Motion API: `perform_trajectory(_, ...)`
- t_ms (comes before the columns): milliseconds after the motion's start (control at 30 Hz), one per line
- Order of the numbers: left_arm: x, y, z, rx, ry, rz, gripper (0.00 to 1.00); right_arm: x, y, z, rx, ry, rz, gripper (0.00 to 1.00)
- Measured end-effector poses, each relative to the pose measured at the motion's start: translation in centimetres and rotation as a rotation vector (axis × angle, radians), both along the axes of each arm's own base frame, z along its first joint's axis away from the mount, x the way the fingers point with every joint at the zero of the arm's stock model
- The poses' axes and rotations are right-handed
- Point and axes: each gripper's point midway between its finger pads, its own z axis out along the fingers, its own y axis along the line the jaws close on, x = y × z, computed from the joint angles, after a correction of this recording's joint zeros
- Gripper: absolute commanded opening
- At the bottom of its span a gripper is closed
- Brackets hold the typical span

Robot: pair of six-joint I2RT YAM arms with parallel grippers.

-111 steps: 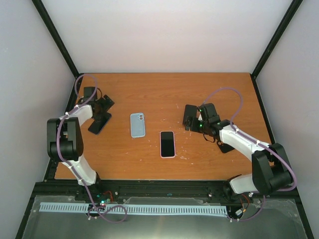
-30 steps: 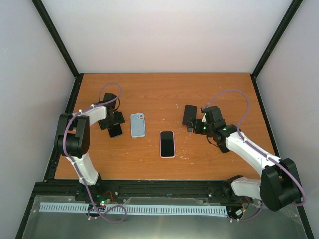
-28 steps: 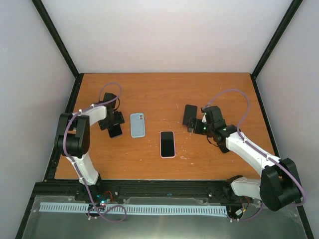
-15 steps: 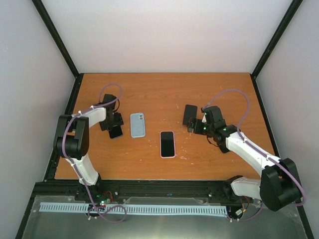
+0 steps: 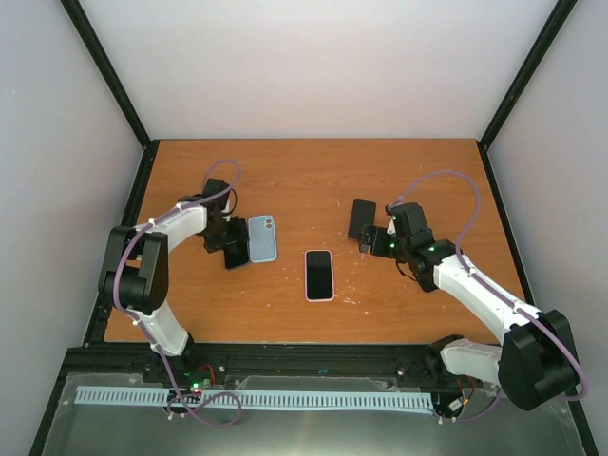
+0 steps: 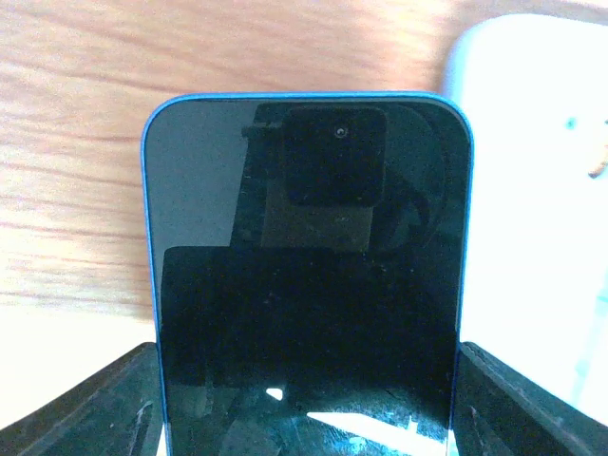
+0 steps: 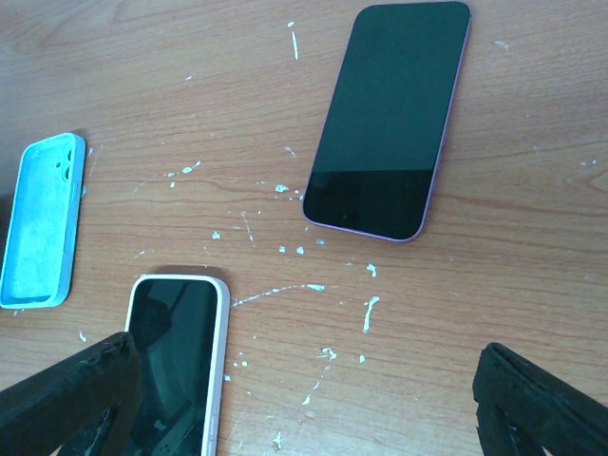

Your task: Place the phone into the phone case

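My left gripper [image 5: 231, 243] is shut on a blue-edged phone with a dark screen [image 5: 236, 256], holding it just left of the empty light blue phone case [image 5: 262, 237] lying flat on the table. In the left wrist view the phone [image 6: 307, 237] fills the space between my fingers [image 6: 90, 413], and the case [image 6: 537, 152] shows at the upper right. My right gripper [image 5: 373, 238] is open and empty over the table, and its wrist view also shows the case [image 7: 38, 223] at the left.
A phone with a pink edge [image 5: 319, 275] lies mid-table, also seen in the right wrist view [image 7: 176, 366]. A purple-edged phone [image 5: 362, 218] lies by the right gripper, shown too in the right wrist view [image 7: 389, 119]. The wooden table [image 5: 313, 180] has black frame posts at its corners.
My left gripper has carried the blue-edged phone to the right, from well left of the case to right beside it. The right arm has barely moved.
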Motion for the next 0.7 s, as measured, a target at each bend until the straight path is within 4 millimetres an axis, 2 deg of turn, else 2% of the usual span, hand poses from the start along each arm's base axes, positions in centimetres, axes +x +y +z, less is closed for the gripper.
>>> perform_trajectory(200, 1.9, -4.3, 3.3, -0.069, -0.068, -0.087, 0.67, -0.1, -0.1, -0.1, -0.002, 0.006, -0.002, 0.94)
perform_trajectory(367, 4.0, -6.4, 5.7, -0.120, -0.139, -0.123, 0.67, -0.3, -0.2, -0.1, -0.004, 0.011, -0.005, 0.94)
perform_trajectory(433, 4.5, -6.8, 5.6, -0.128, -0.142, -0.129, 0.66, -0.4, -0.2, 0.1, 0.000, 0.009, -0.007, 0.94)
perform_trajectory(700, 4.2, -7.3, 2.6, -0.139, -0.066, -0.136, 0.67, -0.4, -0.2, 0.1, 0.005, 0.011, -0.015, 0.94)
